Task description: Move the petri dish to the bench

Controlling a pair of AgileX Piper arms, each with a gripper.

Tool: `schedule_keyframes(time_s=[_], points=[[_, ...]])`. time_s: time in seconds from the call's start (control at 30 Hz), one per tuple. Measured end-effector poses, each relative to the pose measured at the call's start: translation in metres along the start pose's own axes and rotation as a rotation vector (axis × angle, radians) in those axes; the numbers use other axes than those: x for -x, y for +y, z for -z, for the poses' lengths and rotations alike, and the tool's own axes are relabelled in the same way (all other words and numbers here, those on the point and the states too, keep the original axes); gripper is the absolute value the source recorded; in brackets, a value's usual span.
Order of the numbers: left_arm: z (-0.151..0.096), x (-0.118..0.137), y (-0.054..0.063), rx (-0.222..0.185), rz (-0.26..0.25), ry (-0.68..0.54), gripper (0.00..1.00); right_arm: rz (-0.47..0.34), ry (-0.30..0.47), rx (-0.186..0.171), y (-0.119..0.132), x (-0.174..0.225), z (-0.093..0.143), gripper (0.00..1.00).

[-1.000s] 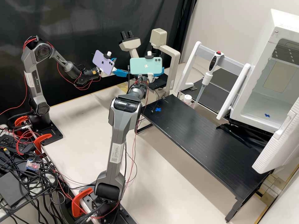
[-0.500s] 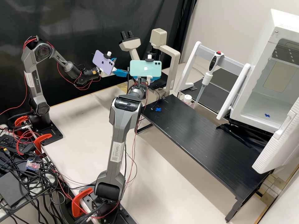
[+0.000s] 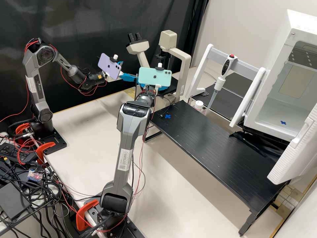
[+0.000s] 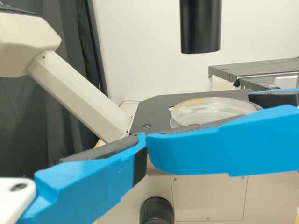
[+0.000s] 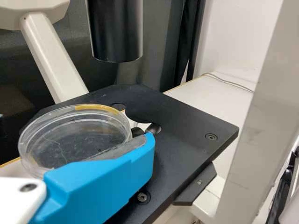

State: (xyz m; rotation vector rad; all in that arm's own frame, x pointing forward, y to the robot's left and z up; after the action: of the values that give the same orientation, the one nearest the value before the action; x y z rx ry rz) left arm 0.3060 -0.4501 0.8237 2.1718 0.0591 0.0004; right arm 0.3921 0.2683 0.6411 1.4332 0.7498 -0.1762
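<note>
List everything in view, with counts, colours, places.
petri dish: 1, clear, at microscope
microscope: 1, cream, rear centre
pipette: 1, white, on stand
stand: 1, white-grey, behind bench
bottle: 1, white-capped, behind bench
bench: 1, black, centre right
cabinet: 1, white, right
crosses: 2, blue, bench and cabinet
clamps: 3, orange, arm bases
cables: several, black-red, left
phones: 2, purple/mint, on arms
arms: 2, grey, left/centre
left gripper, right gripper: 2, blue-white, by microscope

Black microscope stage point(image 5: 187, 116) beneath the jaws of the right gripper point(image 3: 161, 88)
A clear petri dish point(image 5: 74, 135) is over it beside those jaws, resting or raised unclear; nearby, the black bench point(image 3: 211, 142) bears a blue cross point(image 3: 167, 116) on its end nearest the jaws.
</note>
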Motion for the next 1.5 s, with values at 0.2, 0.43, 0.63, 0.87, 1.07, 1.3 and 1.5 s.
schedule_keyframes(time_s=[0.2,0.43,0.63,0.87,1.07,1.3,1.5], points=[[0.000,0.000,0.000,0.000,0.000,0.000,1.00,-0.017,-0.014,0.023,0.002,0.000,-0.001,1.00],[0.000,0.000,0.000,0.000,0.000,0.000,1.00,-0.022,-0.032,0.071,0.000,0.001,-0.005,1.00],[0.000,0.000,0.000,0.000,0.000,0.000,1.00,-0.030,-0.042,0.078,0.005,0.001,-0.009,1.00],[0.000,0.000,0.000,0.000,0.000,0.000,1.00,-0.029,-0.040,0.059,0.007,0.001,-0.012,0.00],[0.000,0.000,0.000,0.000,0.000,0.000,1.00,-0.023,-0.032,0.052,0.008,0.001,-0.012,0.00],[0.000,0.000,0.000,0.000,0.000,0.000,1.00,-0.023,-0.027,0.063,0.008,0.001,-0.011,0.00],[0.000,0.000,0.000,0.000,0.000,0.000,1.00,-0.022,-0.026,0.064,0.007,0.001,-0.011,0.00]])
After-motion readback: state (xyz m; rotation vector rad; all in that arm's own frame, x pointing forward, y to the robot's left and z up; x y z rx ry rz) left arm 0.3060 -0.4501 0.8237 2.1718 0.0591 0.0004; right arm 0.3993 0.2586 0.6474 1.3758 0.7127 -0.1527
